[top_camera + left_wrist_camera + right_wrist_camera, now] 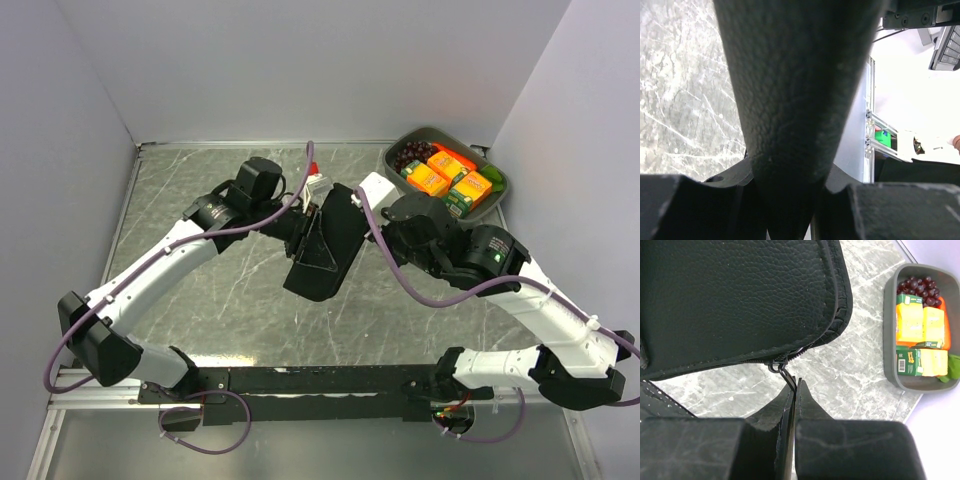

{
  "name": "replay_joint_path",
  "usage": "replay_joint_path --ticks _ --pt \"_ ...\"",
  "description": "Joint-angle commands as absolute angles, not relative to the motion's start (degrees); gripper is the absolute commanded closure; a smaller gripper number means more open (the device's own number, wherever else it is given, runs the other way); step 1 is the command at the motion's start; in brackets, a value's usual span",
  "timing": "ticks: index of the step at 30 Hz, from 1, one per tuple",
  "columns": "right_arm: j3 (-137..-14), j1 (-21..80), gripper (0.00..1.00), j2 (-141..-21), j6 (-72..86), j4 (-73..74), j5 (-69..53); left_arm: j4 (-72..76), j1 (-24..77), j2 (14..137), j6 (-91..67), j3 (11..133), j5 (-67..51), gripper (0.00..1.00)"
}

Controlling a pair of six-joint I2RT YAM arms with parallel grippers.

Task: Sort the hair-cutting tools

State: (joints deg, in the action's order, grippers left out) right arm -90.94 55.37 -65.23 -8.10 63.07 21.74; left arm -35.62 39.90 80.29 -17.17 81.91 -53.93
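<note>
A flat black zip case [325, 245] hangs tilted above the middle of the table, held between both arms. My left gripper [300, 225] is shut on one end of it; in the left wrist view the case [795, 100] fills the space between the fingers [690, 205] of that gripper [790, 210]. My right gripper [796, 385] is shut on the case's thin metal zipper pull [785, 374], just below the case's [730, 300] zipped edge. The hair-cutting tools are out of view.
A grey tray [400, 150] with dark grapes, orange and yellow boxes and green cartons stands at the back right corner, also in the right wrist view as the tray [890, 340]. Pale walls enclose the marbled table [200, 290] on three sides.
</note>
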Motion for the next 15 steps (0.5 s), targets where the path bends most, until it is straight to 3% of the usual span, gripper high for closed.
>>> replay_joint_path --ticks 1,15 --pt "-95.0 54.2 1.00 -63.6 -7.3 65.8 33.9 -39.1 39.6 78.7 -14.8 81.6 -58.5 0.72" --pt "-98.3 54.3 1.00 -64.9 -14.1 61.7 40.5 -50.4 47.6 84.6 -4.1 82.2 -57.3 0.76"
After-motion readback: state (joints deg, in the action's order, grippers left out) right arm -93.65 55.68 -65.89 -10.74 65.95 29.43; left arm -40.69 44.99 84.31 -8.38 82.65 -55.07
